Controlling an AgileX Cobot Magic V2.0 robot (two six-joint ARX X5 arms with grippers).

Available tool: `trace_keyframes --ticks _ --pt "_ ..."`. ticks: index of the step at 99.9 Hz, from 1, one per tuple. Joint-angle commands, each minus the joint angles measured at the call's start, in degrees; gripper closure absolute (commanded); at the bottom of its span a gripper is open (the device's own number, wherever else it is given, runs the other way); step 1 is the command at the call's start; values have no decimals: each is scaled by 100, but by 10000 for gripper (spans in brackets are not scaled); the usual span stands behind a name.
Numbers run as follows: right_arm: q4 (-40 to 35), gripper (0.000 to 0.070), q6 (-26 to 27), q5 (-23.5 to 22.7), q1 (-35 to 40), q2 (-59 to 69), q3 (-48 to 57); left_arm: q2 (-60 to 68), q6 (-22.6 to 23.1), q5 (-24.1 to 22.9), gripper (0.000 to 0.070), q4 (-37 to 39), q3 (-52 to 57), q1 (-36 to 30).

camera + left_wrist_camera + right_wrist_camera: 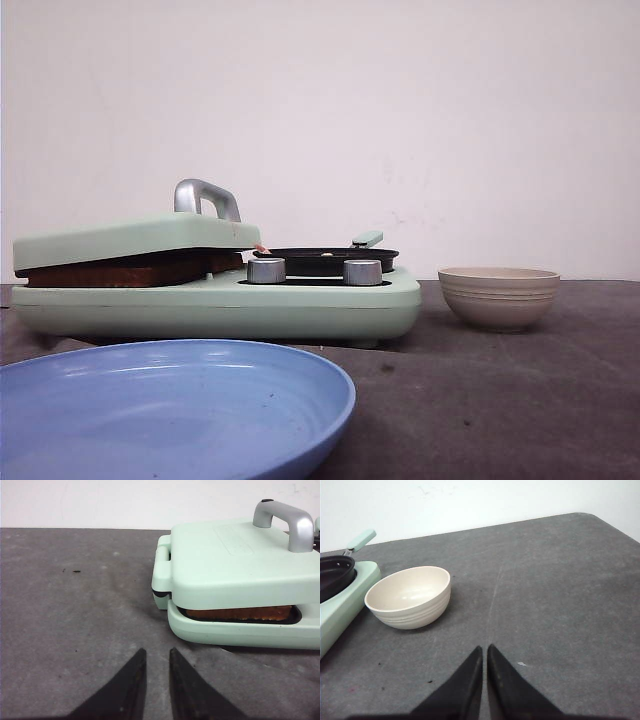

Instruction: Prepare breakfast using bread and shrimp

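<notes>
So here's where you're at. Your bread [239, 613] is sandwiched inside the mint-green breakfast maker [300, 300]; in the front view you only see its dark toasted edge [120, 272] under the lid [130, 238], left of centre in the frame. The lid isn't flat, it sits tilted on the bread with its silver handle [205, 197] on top.

In the left wrist view the bread's golden crust peeks out of the slot at right of centre, while your left gripper [157, 665] sits at the bottom middle, well apart from it. Its fingers [131, 680] are nearly pinched together with a thin gap, holding nothing, over bare grey table [75, 620].

Your right gripper [484, 662] is clenched too, tips almost touching, empty. The beige bowl [410, 597] is up and to the left of it in that frame, just beside the maker's edge, and the part of its inside you can see is bare.

There's a tiny pinkish bit [262, 246] at the lid's edge by the small black pan [325, 258]; can't tell if that's shrimp. A blue plate [170, 405] fills the lower left of the front view.
</notes>
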Motion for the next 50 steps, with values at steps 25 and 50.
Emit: trace_keyframes --ticks 25,50 --pt "9 693 33 -175 -4 -9 -42 -7 35 17 700 -26 -98 -4" --pt "22 693 -275 -299 -4 -9 -42 -7 35 17 700 -26 -98 -4"
